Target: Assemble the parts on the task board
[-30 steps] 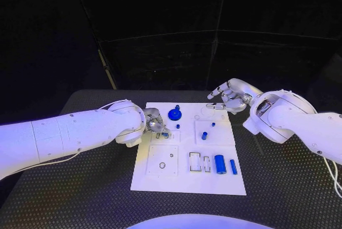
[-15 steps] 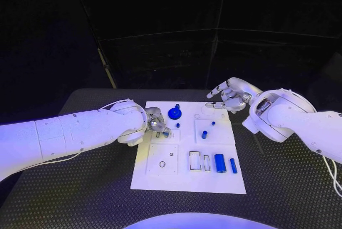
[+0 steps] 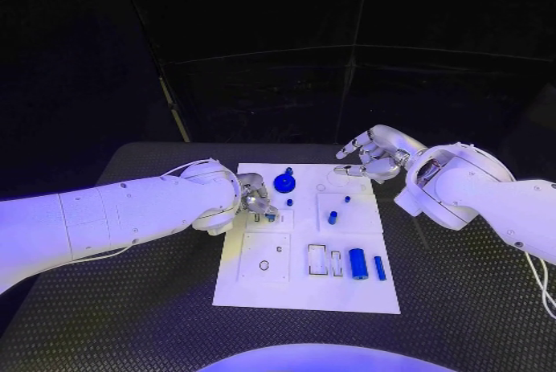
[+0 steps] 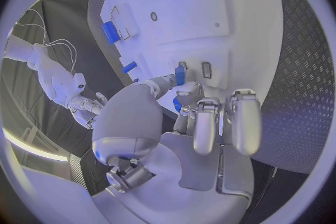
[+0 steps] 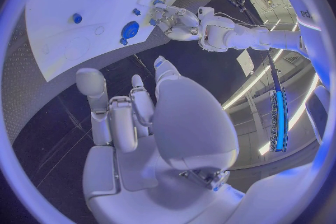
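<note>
The white task board (image 3: 304, 296) lies mid-table. My left hand (image 3: 253, 197) reaches over the board's left side. In the left wrist view its fingertips (image 4: 189, 91) pinch a small blue peg (image 4: 180, 74), whose end is at a slot in the board (image 4: 231, 5). My right hand (image 3: 371, 157) hovers above the board's far right corner with fingers apart and nothing in them. On the board are a blue round knob (image 3: 284, 185), a short blue peg (image 3: 333, 219), a thick blue cylinder (image 3: 358, 264) and a thin blue bar (image 3: 379, 268).
The board rests on a black textured table (image 3: 128, 324) with free room to either side and in front. Empty cut-outs (image 3: 316, 259) sit beside the blue cylinder. In the right wrist view the board (image 5: 70, 39) lies beyond my right hand (image 5: 133, 117).
My left hand has hardly moved, still at the small blue peg. The right hand has stayed almost in place.
</note>
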{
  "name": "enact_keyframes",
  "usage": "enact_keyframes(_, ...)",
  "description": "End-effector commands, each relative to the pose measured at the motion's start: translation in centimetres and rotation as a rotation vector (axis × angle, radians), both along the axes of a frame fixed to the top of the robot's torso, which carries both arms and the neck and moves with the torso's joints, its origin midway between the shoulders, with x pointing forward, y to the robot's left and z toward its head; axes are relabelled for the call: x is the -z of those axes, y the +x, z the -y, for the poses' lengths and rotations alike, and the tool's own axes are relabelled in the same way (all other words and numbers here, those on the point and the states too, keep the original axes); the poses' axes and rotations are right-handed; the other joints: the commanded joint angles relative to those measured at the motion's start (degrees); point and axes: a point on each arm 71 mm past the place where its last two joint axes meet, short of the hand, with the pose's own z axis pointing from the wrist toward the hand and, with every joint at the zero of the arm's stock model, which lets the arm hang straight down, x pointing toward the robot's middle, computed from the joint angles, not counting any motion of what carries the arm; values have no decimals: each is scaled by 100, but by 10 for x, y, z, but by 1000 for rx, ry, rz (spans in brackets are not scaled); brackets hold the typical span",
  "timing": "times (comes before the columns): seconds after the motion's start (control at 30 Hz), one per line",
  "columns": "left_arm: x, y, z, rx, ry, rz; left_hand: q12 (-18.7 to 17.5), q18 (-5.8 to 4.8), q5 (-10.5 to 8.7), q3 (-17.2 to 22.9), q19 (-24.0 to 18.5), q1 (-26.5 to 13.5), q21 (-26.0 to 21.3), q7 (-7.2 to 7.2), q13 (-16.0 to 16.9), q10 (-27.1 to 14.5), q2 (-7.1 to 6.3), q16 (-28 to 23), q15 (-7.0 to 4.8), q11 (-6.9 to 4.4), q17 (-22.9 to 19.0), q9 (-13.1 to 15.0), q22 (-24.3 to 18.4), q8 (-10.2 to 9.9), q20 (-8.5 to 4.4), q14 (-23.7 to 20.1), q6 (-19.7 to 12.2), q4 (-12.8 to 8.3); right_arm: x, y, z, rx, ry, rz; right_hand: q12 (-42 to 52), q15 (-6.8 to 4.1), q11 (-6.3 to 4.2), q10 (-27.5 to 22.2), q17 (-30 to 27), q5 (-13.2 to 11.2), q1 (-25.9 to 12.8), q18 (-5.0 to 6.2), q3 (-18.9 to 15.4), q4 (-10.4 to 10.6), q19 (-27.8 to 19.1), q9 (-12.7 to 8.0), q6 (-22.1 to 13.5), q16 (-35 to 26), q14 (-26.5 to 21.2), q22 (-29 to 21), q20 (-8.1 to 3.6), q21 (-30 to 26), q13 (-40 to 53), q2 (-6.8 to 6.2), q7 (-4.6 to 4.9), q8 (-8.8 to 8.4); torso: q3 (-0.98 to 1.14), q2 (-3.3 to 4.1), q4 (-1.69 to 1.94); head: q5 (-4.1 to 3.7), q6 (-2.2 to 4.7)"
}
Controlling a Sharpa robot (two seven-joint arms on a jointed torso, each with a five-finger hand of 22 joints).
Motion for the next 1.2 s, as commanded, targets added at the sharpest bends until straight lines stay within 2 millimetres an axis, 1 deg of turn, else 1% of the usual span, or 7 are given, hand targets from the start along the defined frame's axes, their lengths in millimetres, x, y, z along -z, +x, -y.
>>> enact_keyframes(0.03, 5, -3, 0, 29, 31, -31, 11, -62, 47, 1008, 19, -44, 2, -23, 1, 39, -9, 17, -25, -1, 1509, 20, 115, 52, -7, 595, -14, -959, -1, 0, -2, -16, 0, -1, 6, -51, -21, 26, 522, 26, -64, 46, -36, -16, 12, 1, 57, -33, 368, -5, -14, -33, 9, 32, -7, 32, 1, -4, 3, -7, -3)
enact_keyframes(0.37, 6, -4, -3, 31, 38, -40, 69, -60, 96, 1127, 16, -118, -4, -41, 65, 93, -64, 17, -38, -17, 1509, 87, 111, 143, -17, 595, -12, -991, -1, -1, -2, -19, 2, 2, 11, -53, -22, 31, 525, 40, -61, 45, -38, -20, 16, 2, 61, -33, 369, -1, -15, -32, 13, 39, -9, 37, 0, -3, 7, -5, -48)
enact_keyframes(0.67, 6, -4, -4, 32, 42, -43, 88, -61, 129, 1183, 19, -163, -1, -52, 79, 112, -91, 17, -46, -27, 1509, 123, 120, 195, -24, 595, -13, -1003, -1, 0, -2, -18, 3, 3, 11, -53, -22, 31, 525, 40, -61, 45, -38, -20, 16, 2, 61, -33, 369, -1, -15, -32, 13, 39, -9, 37, 2, 1, -2, 7, -57)
enact_keyframes(0.83, 6, -4, -4, 37, 46, -45, 102, -62, 157, 1212, 20, -188, -1, -59, 93, 126, -107, 17, -51, -33, 1509, 141, 122, 222, -28, 595, -12, -1013, -1, -1, -2, -18, 2, 3, 11, -53, -22, 31, 525, 40, -61, 45, -38, -20, 16, 2, 61, -33, 369, -1, -15, -32, 13, 39, -9, 37, 0, -3, 2, 3, -62)
enact_keyframes(0.93, 6, -3, -4, 39, 48, -46, 123, -61, 173, 1223, 18, -214, -4, -65, 114, 144, -115, 17, -54, -37, 1509, 154, 117, 242, -32, 595, -5, -1011, -1, -1, -2, -18, 2, 3, 11, -53, -22, 31, 525, 40, -61, 45, -38, -20, 16, 2, 61, -33, 369, -1, -15, -32, 13, 39, -9, 37, 3, -3, 6, 2, -62)
enact_keyframes(1.17, 7, -3, -1, 49, 53, -53, 183, -60, 175, 1211, 19, -337, -7, -106, 169, 206, -143, 17, -75, -67, 1509, 203, 117, 329, -48, 595, 42, -976, -1, -1, -2, -18, 2, 2, 8, -55, -25, 29, 521, 55, -57, 46, -41, -25, 17, 2, 71, -35, 369, -9, -17, -37, 9, 44, -12, 47, 3, -6, -6, 3, -67)
enact_keyframes(1.2, 7, -3, 0, 51, 54, -55, 192, -61, 173, 1202, 22, -356, -4, -113, 177, 216, -147, 17, -79, -72, 1509, 210, 123, 341, -51, 595, 50, -969, -1, -1, -2, -18, 2, 2, 8, -55, -25, 29, 521, 55, -57, 46, -41, -25, 17, 2, 71, -35, 369, -9, -17, -37, 9, 44, -12, 47, 3, -4, -2, -1, -67)
